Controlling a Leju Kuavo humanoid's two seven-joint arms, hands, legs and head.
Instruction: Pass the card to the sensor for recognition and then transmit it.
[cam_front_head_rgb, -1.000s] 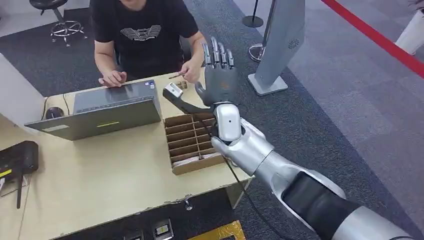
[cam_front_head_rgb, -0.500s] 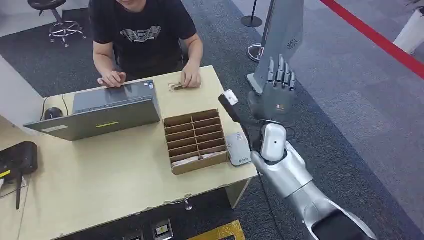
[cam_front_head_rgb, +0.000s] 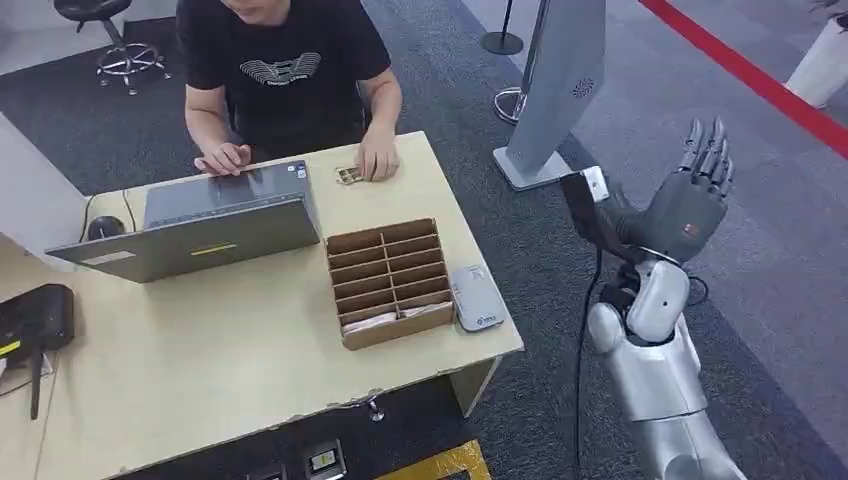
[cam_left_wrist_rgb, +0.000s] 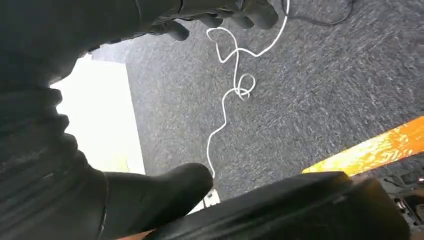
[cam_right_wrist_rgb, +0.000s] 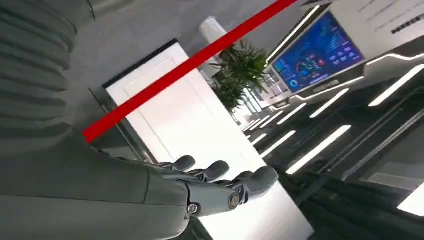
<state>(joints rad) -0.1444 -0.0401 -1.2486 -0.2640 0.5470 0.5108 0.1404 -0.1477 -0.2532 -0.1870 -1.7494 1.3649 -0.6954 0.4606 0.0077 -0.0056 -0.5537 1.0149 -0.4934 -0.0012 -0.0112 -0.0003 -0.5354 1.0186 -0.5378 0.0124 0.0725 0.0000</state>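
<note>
- Now my right hand (cam_front_head_rgb: 690, 200) is well off the table (cam_front_head_rgb: 250, 370), out past its right end and raised over the grey carpet, where a second ago it was above the divided cardboard box (cam_front_head_rgb: 388, 283) near the person's hand (cam_front_head_rgb: 378, 160).
- Its fingers (cam_front_head_rgb: 708, 150) stand straight and spread, palm empty; the right wrist view shows the same, the hand (cam_right_wrist_rgb: 210, 192) open with nothing between thumb and fingers.
- The card (cam_front_head_rgb: 350, 175) now lies, as far as I can tell, on the far edge of the table under the person's fingertips, just beyond the box; it is small and I cannot read it.
- The white sensor (cam_front_head_rgb: 476, 298) lies flat on the table, touching the box's right side, uncovered now that my arm has swung away.
- I judge the handover is made, since my hand has let go and drawn clear of the person; whether the scan registered I cannot tell.
- My left hand (cam_left_wrist_rgb: 165, 192) hangs low beside the table, over the carpet and a white cable (cam_left_wrist_rgb: 235, 90); its fingers look loosely curled around nothing.
</note>
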